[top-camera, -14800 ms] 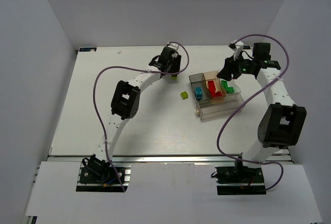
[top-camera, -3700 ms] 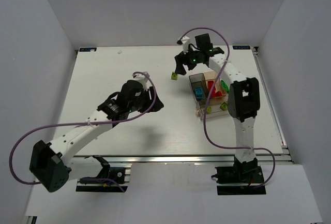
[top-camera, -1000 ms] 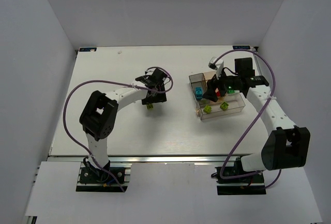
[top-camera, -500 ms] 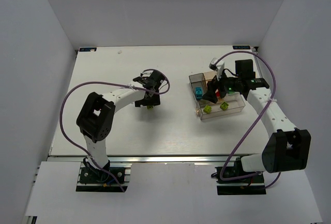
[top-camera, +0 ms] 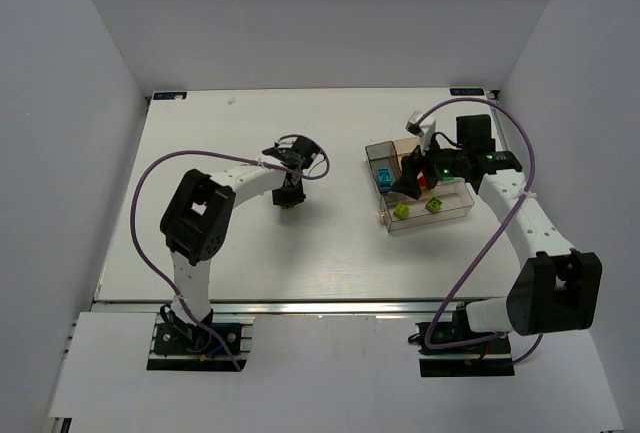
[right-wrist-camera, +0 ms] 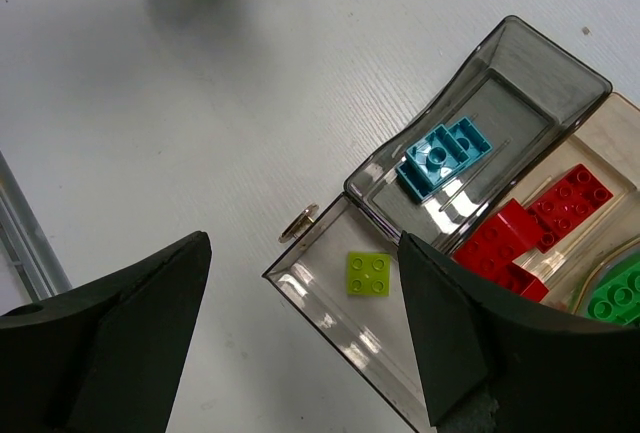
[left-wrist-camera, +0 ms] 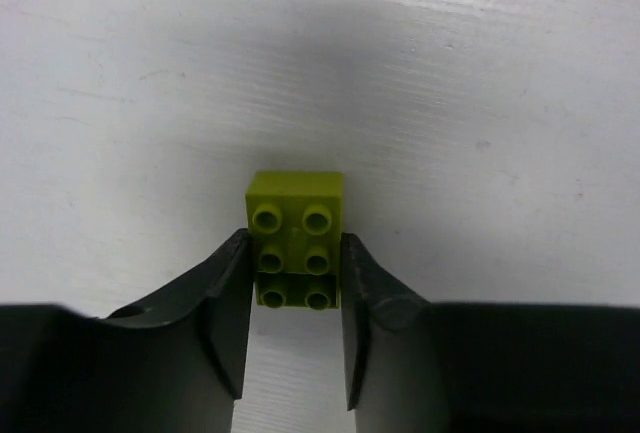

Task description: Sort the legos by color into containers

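A yellow-green lego [left-wrist-camera: 296,198] lies studs up on the white table, and my left gripper [left-wrist-camera: 295,253] is shut on it, both fingers pressed against its long sides. From above, this gripper [top-camera: 290,196] sits left of the containers [top-camera: 385,218]. My right gripper [right-wrist-camera: 305,243] hangs open over the box's near left corner [right-wrist-camera: 320,298]. Inside lie a yellow-green lego [right-wrist-camera: 368,274], light blue legos [right-wrist-camera: 440,158], red legos [right-wrist-camera: 530,233] and a green one [right-wrist-camera: 620,298]. A second yellow-green lego [top-camera: 434,205] shows in the near compartment.
A small metal knob is fixed to the box's side near its corner. Purple cables [top-camera: 150,183] loop beside both arms. White walls enclose the table on three sides, and a metal rail [top-camera: 330,305] runs along the near edge.
The left jaws have closed in from wide open onto the yellow-green lego. The left arm's elbow has shifted clearly. The right arm has clearly moved.
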Tool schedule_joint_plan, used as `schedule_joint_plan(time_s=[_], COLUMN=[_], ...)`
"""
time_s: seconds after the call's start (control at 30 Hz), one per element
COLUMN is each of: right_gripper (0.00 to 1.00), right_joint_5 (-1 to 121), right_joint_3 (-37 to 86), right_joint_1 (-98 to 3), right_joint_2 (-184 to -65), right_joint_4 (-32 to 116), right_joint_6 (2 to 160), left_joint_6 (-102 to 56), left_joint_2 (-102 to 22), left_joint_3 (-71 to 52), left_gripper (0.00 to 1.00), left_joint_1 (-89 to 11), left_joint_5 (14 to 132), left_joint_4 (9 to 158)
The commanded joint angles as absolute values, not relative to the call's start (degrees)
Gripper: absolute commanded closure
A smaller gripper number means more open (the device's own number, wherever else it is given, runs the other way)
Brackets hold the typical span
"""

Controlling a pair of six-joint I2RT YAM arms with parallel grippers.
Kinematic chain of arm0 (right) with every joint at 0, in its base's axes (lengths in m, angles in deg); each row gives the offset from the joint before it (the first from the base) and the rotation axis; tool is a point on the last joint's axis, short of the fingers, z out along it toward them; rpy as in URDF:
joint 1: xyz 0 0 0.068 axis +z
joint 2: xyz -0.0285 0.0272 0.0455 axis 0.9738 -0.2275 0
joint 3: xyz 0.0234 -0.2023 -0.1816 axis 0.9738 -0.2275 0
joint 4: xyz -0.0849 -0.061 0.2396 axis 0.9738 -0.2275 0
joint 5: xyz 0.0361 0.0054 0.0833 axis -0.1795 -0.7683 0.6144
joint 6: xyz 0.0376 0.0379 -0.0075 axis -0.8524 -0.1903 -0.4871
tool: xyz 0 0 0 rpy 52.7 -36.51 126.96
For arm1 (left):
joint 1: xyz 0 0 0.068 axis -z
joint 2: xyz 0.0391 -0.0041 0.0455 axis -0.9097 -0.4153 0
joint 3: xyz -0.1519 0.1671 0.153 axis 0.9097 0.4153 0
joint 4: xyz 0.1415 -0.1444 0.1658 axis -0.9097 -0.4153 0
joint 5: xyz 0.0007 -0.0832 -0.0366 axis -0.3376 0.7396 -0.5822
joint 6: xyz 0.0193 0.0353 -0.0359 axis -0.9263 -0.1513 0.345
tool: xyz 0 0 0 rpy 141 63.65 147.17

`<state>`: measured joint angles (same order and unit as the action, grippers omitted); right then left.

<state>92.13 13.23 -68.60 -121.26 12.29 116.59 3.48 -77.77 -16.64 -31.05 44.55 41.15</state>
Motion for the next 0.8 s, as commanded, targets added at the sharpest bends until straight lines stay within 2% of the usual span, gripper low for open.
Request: schedule_joint_plan(time_s=[0.0, 0.1, 0.17, 0.2, 0.23, 0.3, 0.37, 0.43, 0.5, 0.53, 0.77], right_gripper=[0.19, 0.19, 0.19, 0.18, 0.11, 0.11, 0.11, 0.13, 0.77, 1.00, 1.00], right_joint_5=[92.57, 92.57, 92.49, 92.23, 90.66, 83.31, 79.50, 79.91, 81.58, 81.07, 82.03], right_joint_3=[13.45, 13.54, 13.54, 13.54, 13.63, 12.58, 13.01, 15.98, 17.93, 18.54, 19.34], right_joint_1=[-68.94, -69.02, -69.29, -69.12, -69.11, -69.38, -70.43, -72.00, -73.76, -74.29, -80.09], right_joint_2=[-119.04, -118.61, -118.34, -117.90, -117.55, -115.80, -115.53, -117.63, -120.00, -120.44, -120.80], right_joint_4=[12.98, 12.89, 12.80, 12.89, 13.59, 20.05, 22.37, 20.90, 19.23, 19.57, 21.33], right_joint_6=[116.29, 116.29, 116.29, 116.12, 114.98, 107.99, 105.76, 102.69, 100.05, 96.12, 91.95], left_joint_6=[3.18, 3.01, 1.52, 0.56, -0.93, -6.62, -8.76, -9.30, -9.30, -9.30, -10.70], left_joint_2=[-77.70, -76.30, -74.02, -72.96, -71.91, -68.14, -66.02, -64.34, -65.64, -66.44, -73.99], left_joint_3=[-18.20, -17.85, -17.58, -17.49, -16.97, -16.27, -13.90, -12.66, -13.44, -14.32, -21.70], left_gripper=[0.64, 0.83, 0.90, 0.92, 0.96, 0.97, 0.99, 0.99, 1.00, 1.00, 1.00], left_joint_1=[-32.24, -32.24, -32.24, -32.24, -31.28, -30.49, -29.79, -28.56, -27.77, -26.89, -21.88], left_joint_5=[44.94, 45.81, 47.30, 48.71, 50.72, 60.80, 75.71, 83.49, 92.34, 94.66, 101.89], left_joint_4=[41.65, 42.43, 43.58, 45.76, 47.69, 52.17, 60.34, 68.23, 71.86, 72.06, 75.31])
